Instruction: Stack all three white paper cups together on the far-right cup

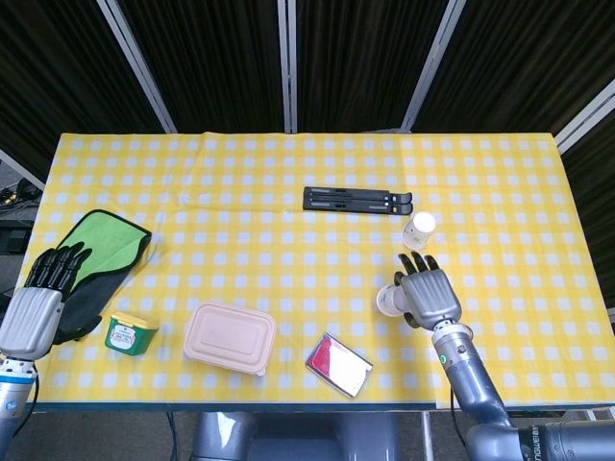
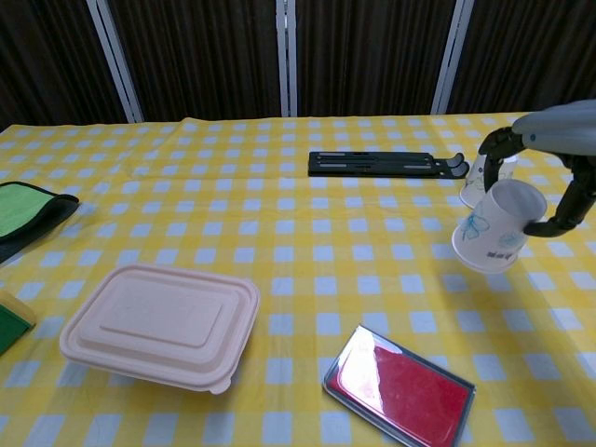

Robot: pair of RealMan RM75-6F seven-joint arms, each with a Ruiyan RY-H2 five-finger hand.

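Note:
Two white paper cups show. One cup stands near the right end of the black stand; in the chest view this cup is partly hidden behind the held one. My right hand grips the other cup, which has a blue flower print. In the chest view this held cup hangs tilted above the cloth, just in front of the standing cup, with my right hand wrapped around its closed end. My left hand stays at the table's left edge, fingers apart and empty.
A black stand lies at the back centre. A beige lidded box, a red case and a green tin line the front. A green and black cloth lies at the left.

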